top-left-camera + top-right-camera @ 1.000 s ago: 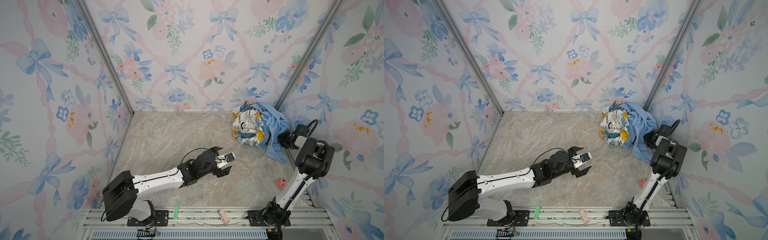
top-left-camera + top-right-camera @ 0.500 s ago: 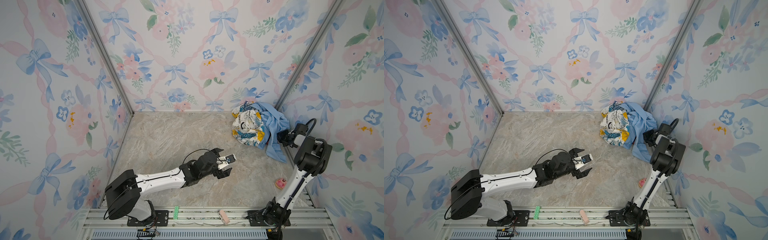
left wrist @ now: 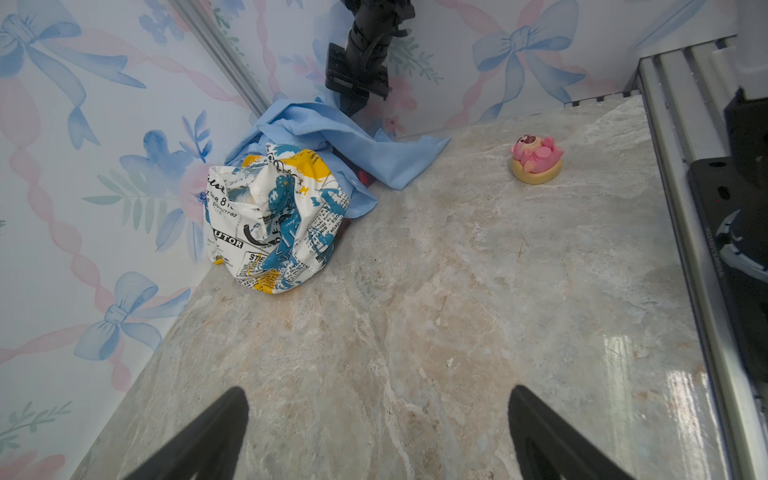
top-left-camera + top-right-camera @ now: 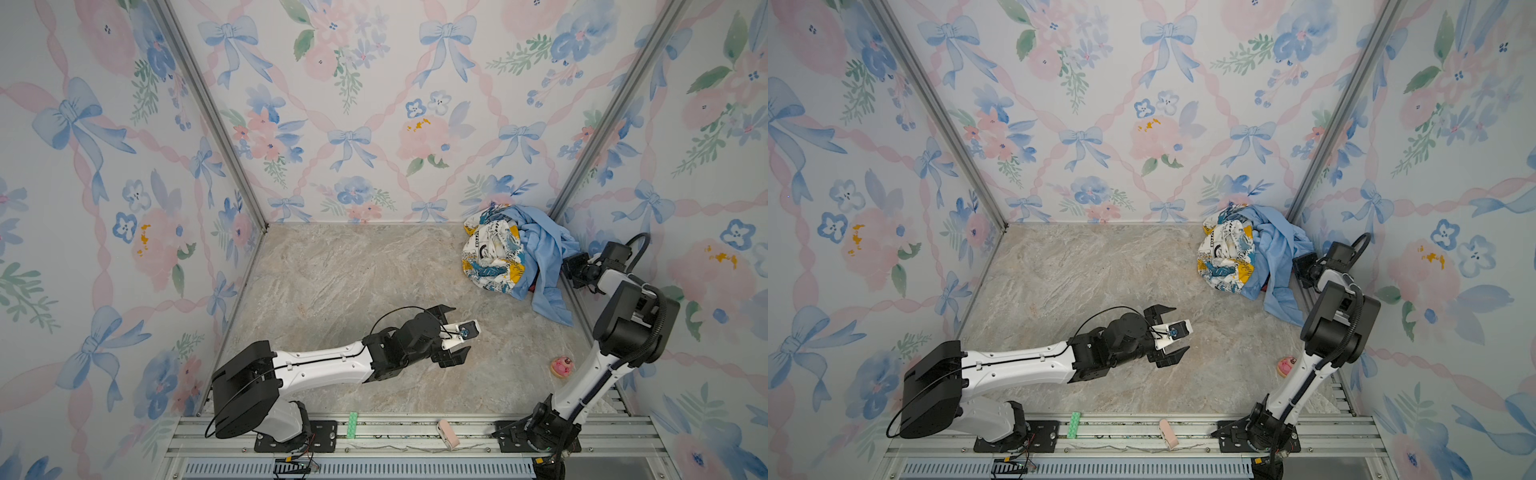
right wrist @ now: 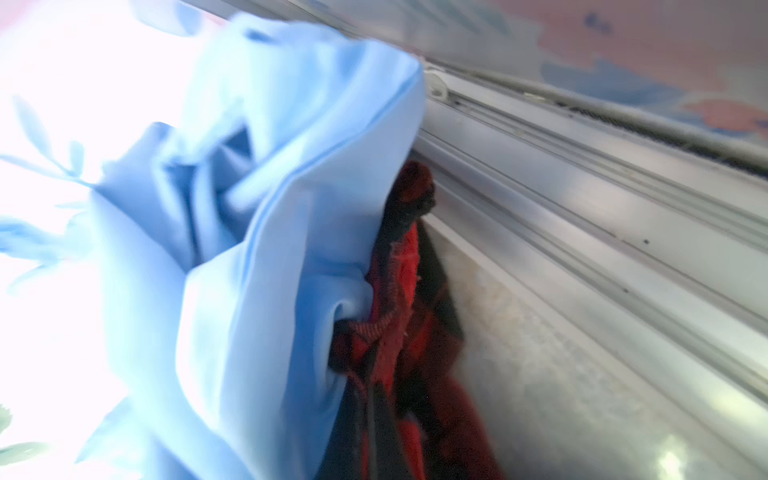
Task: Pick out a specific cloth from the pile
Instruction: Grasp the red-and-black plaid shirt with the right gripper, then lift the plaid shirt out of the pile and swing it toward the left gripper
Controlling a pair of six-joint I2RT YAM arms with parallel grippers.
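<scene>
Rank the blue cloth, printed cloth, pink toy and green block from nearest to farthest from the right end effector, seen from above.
1. Blue cloth, against the end effector, back right corner.
2. Printed cloth, just left of that.
3. Pink toy, front right.
4. Green block, front rail, leftward.

A pink toy figurine [image 4: 562,366] is sitting on the marble tabletop [image 4: 353,270]; a green studded brick [image 4: 352,424] and a pink block [image 4: 448,433] are lying on the front aluminium rail [image 4: 399,428].
</scene>
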